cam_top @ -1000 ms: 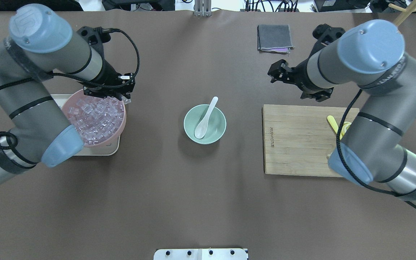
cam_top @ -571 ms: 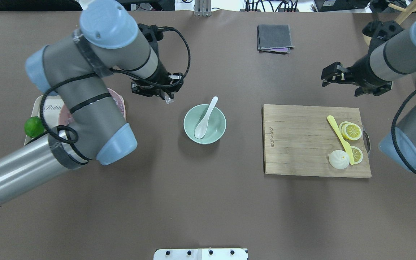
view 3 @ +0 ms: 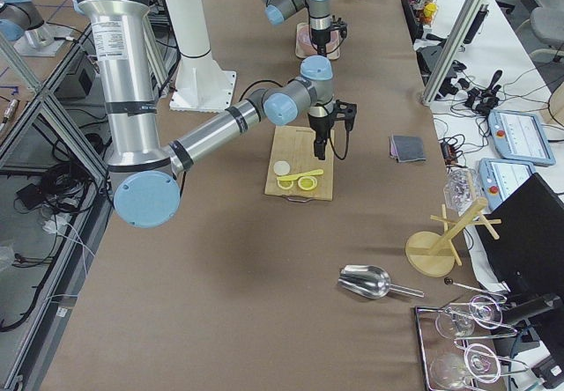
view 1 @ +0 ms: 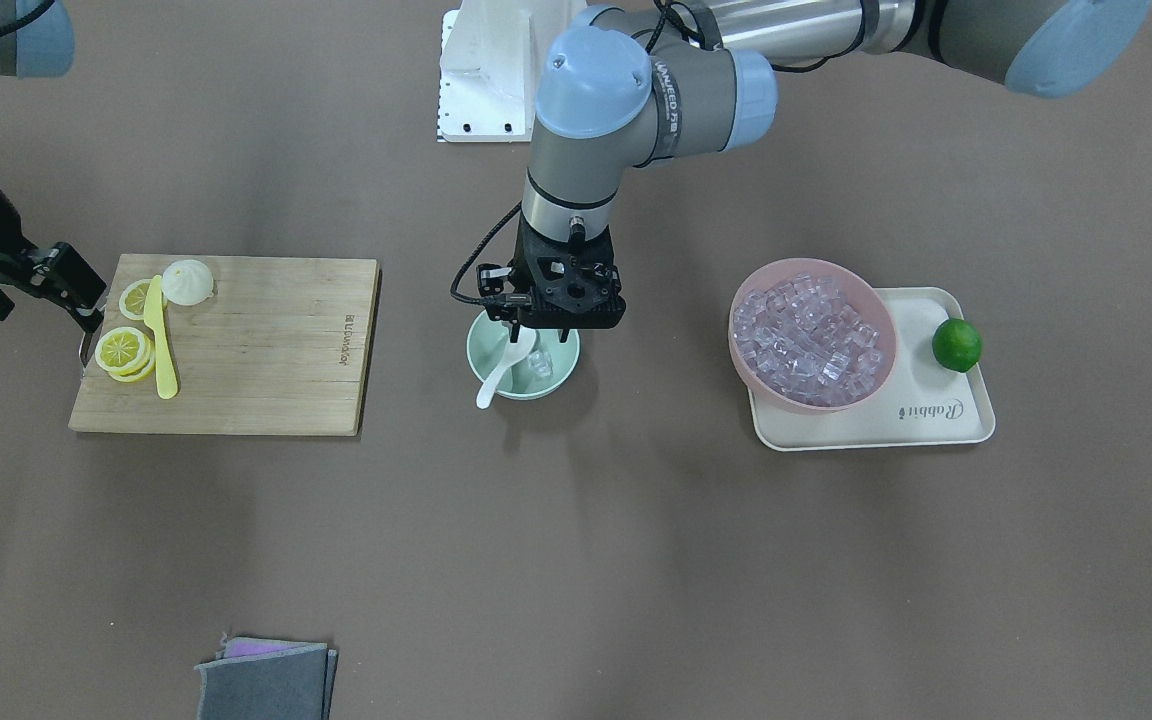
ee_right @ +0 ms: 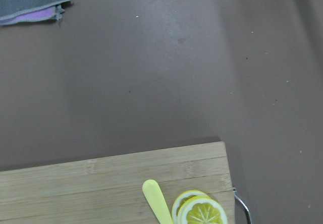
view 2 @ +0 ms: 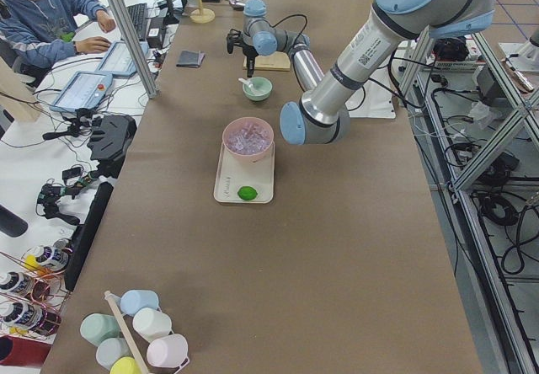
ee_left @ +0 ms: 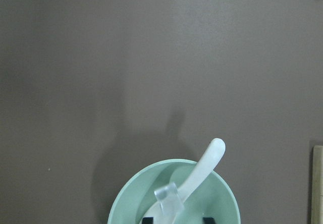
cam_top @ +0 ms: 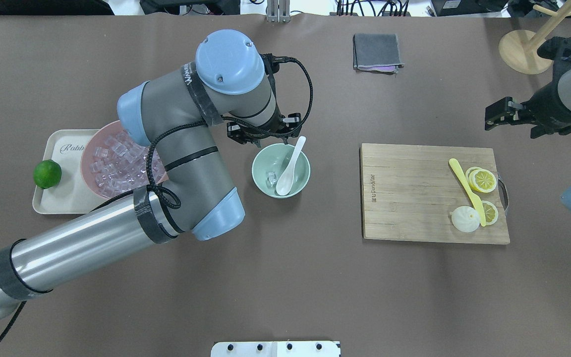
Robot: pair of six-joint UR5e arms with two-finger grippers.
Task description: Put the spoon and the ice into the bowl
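Observation:
The mint-green bowl (cam_top: 260, 161) stands mid-table. The white spoon (cam_top: 290, 166) lies in it, handle over the far rim. One clear ice cube (cam_top: 271, 178) lies in the bowl beside the spoon's scoop. My left gripper (cam_top: 264, 136) hangs over the bowl's far-left rim, open and empty. In the left wrist view its fingertips (ee_left: 146, 219) stand apart at the bottom edge, with the cube (ee_left: 169, 201), the spoon (ee_left: 204, 166) and the bowl (ee_left: 126, 204) below. My right gripper (cam_top: 494, 115) is open and empty, far right, beyond the cutting board.
A pink bowl (cam_top: 89, 153) full of ice cubes stands on a cream tray (cam_top: 62, 198) with a lime (cam_top: 47, 174) at the left. A wooden cutting board (cam_top: 414, 193) holds a yellow knife (cam_top: 466, 186), lemon slices and a white bun. A grey cloth (cam_top: 377, 52) lies at the back.
My left arm swung right from the pink bowl to over the green bowl. An ice cube now lies in the bowl and the spoon shifted slightly right. My right arm drew back rightward.

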